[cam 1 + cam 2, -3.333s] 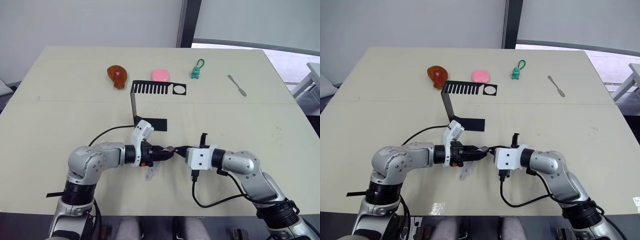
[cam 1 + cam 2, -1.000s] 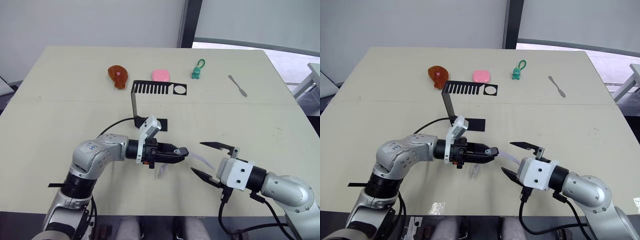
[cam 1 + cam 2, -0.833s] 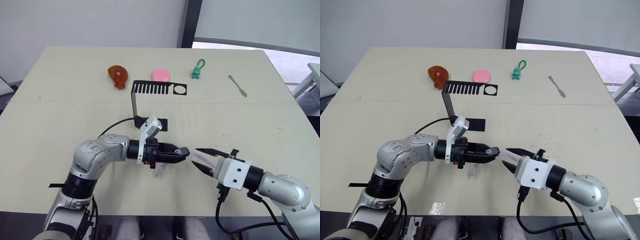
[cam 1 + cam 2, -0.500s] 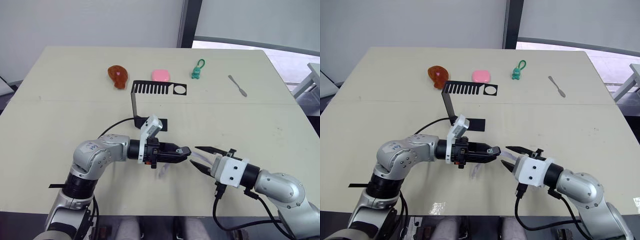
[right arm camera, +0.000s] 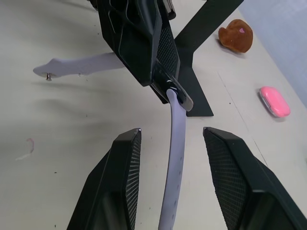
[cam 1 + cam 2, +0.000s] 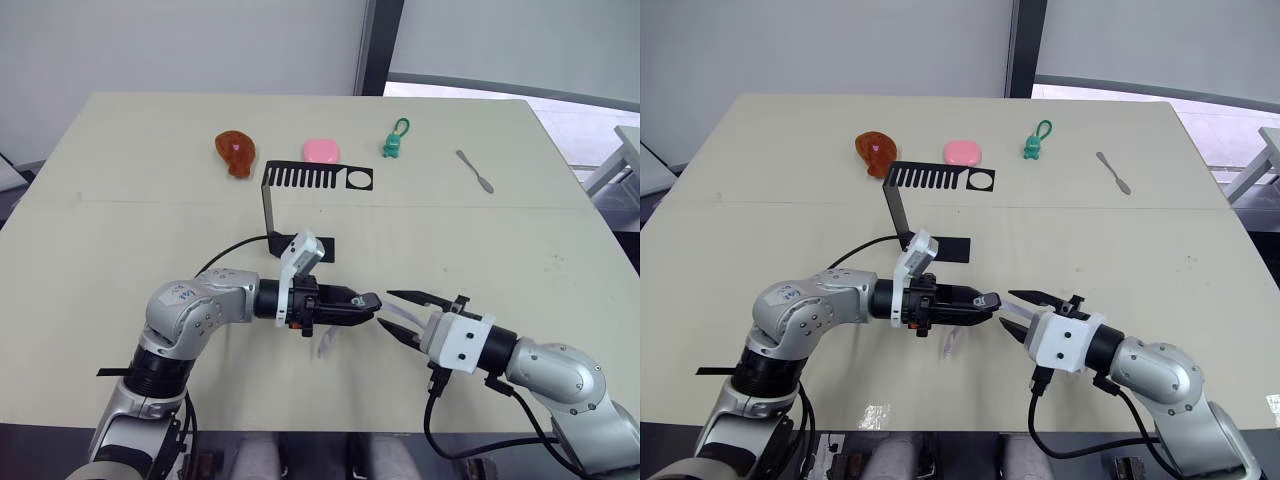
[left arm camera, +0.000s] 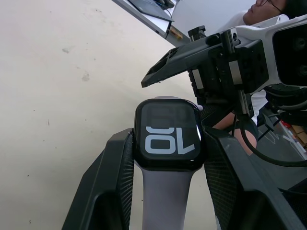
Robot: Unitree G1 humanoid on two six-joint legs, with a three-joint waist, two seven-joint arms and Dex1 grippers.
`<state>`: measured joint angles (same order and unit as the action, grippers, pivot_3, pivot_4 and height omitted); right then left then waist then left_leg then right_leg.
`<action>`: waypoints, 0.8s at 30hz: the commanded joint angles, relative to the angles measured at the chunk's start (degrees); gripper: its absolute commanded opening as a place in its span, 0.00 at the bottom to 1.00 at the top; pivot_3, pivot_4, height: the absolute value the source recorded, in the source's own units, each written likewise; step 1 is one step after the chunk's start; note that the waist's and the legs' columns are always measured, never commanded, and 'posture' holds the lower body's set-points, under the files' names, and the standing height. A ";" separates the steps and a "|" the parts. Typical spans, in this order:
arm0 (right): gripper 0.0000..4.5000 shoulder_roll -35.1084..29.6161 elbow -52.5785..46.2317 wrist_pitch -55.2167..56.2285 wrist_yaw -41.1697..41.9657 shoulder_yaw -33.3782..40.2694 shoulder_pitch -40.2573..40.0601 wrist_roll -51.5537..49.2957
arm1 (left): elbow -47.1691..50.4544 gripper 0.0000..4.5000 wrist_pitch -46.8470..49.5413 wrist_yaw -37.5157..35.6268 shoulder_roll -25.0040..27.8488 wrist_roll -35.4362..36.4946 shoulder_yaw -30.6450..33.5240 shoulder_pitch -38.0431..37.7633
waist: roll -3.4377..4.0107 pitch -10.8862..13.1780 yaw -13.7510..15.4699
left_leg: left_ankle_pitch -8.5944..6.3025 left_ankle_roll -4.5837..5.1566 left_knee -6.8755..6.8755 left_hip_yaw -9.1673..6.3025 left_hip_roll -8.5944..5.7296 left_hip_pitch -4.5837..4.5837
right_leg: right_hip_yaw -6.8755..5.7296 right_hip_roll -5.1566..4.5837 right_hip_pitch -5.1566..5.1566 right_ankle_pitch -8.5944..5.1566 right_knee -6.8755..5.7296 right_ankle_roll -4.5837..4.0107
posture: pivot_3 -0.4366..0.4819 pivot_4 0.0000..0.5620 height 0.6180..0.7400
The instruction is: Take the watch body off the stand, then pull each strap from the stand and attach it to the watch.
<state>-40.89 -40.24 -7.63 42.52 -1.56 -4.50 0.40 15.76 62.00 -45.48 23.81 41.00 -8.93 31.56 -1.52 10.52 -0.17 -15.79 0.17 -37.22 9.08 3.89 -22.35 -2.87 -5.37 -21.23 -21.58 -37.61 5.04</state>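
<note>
**Seating the second strap: where it could slip**

Holding the watch body (image 7: 169, 135) pinched between its fingers, the left hand (image 6: 360, 303) hovers over the near middle of the surface (image 6: 120, 220), one strap (image 5: 79, 63) dangling from the case. The right hand (image 6: 403, 316) stands spread, its fingers either side of the other strap (image 5: 173, 158), touching neither. If that strap's end is not fully locked, closing and tugging could pull it free; a skewed squeeze could also twist the watch out of the left grip. The stand (image 6: 285, 200) sits emptied behind.
</note>
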 commanded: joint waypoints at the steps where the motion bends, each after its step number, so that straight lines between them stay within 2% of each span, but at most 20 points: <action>1: 0.49 0.45 -1.13 1.24 -0.60 1.60 0.26 -1.27 | 1.91 0.36 -0.71 0.16 0.43 0.80 1.08 -0.05 | 0.00 0.00 0.00 | 0.00 0.00 0.00 0.00 0.00 0.00 | 0.00 0.00 0.00 0.00 0.00 0.00 | 0.48 0.27 1.00; 14: 0.49 0.42 -0.52 1.78 -0.58 0.94 0.21 -0.85 | 2.33 0.36 -0.49 0.57 0.22 1.40 1.24 -0.13 | 0.00 0.00 0.01 | 0.00 0.00 0.00 0.00 0.00 0.00 | 0.00 0.00 0.00 0.00 0.00 0.00 | 0.48 0.27 1.00; 17: 0.30 0.40 -0.62 1.92 -0.46 0.74 -0.10 -0.88 | 2.55 0.36 -0.35 0.79 0.08 1.59 1.24 -0.19 | 0.00 0.00 0.01 | 0.00 0.00 0.00 0.00 0.00 0.00 | 0.00 0.00 0.00 0.00 0.00 0.00 | 0.48 0.27 1.00; 19: 0.08 0.36 -0.58 2.15 -0.36 0.53 -0.19 -0.82 | 2.50 0.36 -0.30 0.96 0.11 1.48 1.10 -0.13 | 0.00 0.00 0.01 | 0.00 0.00 0.00 0.00 0.00 0.00 | 0.00 0.00 0.00 0.00 0.00 0.00 | 0.48 0.27 1.00; 20: 0.01 0.30 -0.58 2.30 -0.27 0.42 -0.23 -0.81 | 2.51 0.36 -0.31 0.94 0.16 1.44 1.01 -0.12 | 0.00 0.00 -0.01 | 0.00 0.00 0.00 0.00 0.00 0.00 | 0.00 0.00 0.00 0.00 0.00 0.00 | 0.48 0.27 1.00; 24: 0.01 0.41 -0.66 2.40 -0.30 0.30 -0.30 -0.78 | 2.59 0.36 -0.29 0.88 0.15 1.51 0.94 -0.17 | 0.00 0.00 0.00 | 0.00 0.00 0.00 0.00 0.00 0.00 | 0.00 0.00 0.00 0.00 0.00 0.00 | 0.48 0.27 1.00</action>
<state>-40.89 -40.11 -6.35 42.52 -1.53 -4.65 0.41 15.77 62.10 -44.57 24.04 41.07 -8.96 31.05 -1.52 10.52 -0.17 -15.79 0.17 -37.23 9.08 3.90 -22.35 -2.87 -5.37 -21.24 -21.58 -37.62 5.04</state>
